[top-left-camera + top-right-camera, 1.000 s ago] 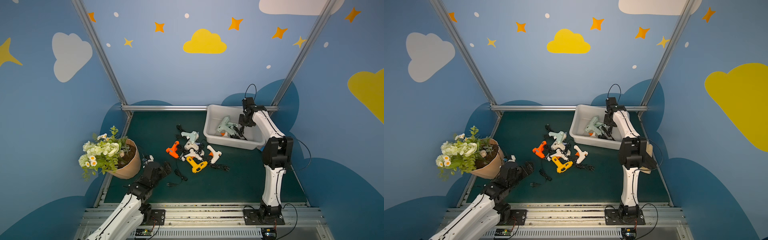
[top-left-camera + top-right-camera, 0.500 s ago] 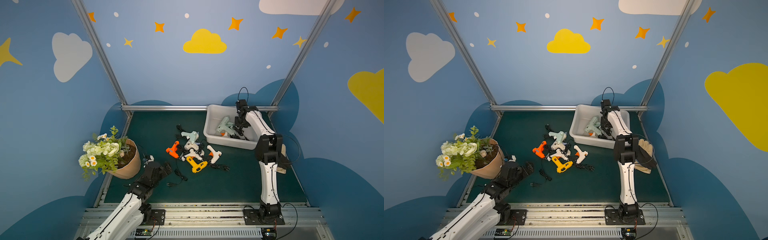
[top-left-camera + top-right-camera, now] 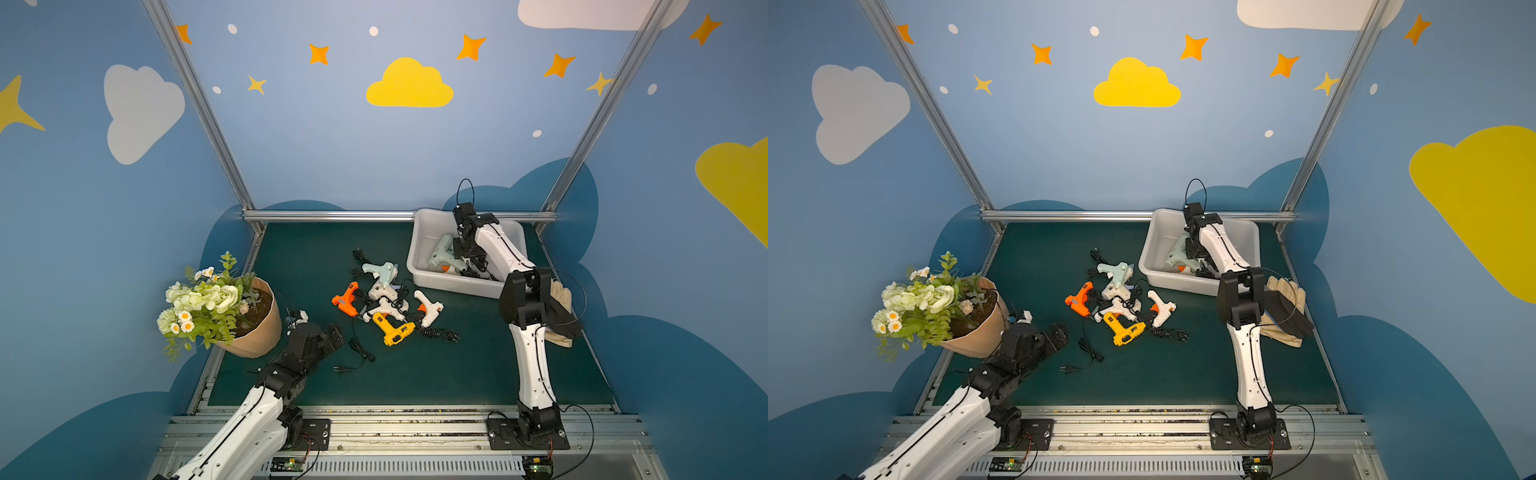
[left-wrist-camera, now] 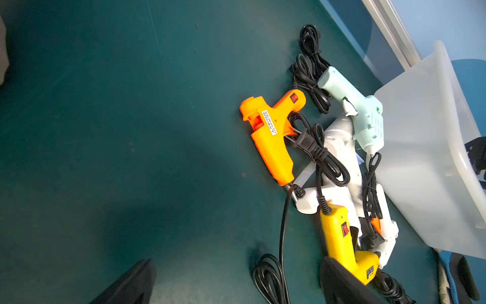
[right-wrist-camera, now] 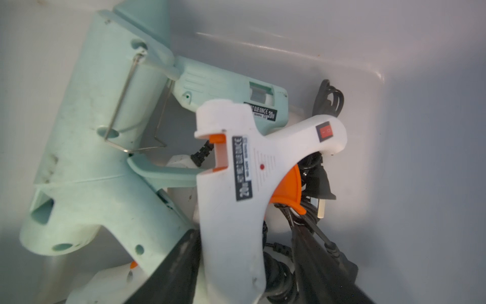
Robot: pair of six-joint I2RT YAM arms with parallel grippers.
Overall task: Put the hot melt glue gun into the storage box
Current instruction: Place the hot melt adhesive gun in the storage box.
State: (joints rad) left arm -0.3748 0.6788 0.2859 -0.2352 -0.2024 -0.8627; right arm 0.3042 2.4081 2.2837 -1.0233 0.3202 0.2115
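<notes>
Both top views: storage box (image 3: 453, 284) at 1 o'clock on the mat (image 3: 415, 374), with a mint gun (image 3: 442, 255) inside. My right gripper (image 3: 467, 259) is down in it. Loose gun pile (image 3: 386, 301) mid-mat.

L wrist: my left gripper (image 4: 238, 260) is spread wide, empty, w/ the yellow gun (image 4: 339, 234) near one finger.

R wrist: jaws part-open astride the white glue gun (image 5: 231, 184), gap on one side. It lies on mint guns in the box.

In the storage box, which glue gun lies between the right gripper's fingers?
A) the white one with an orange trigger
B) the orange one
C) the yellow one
A: in the right wrist view the white glue gun sits between the fingers of the right gripper, inside the storage box.
</notes>
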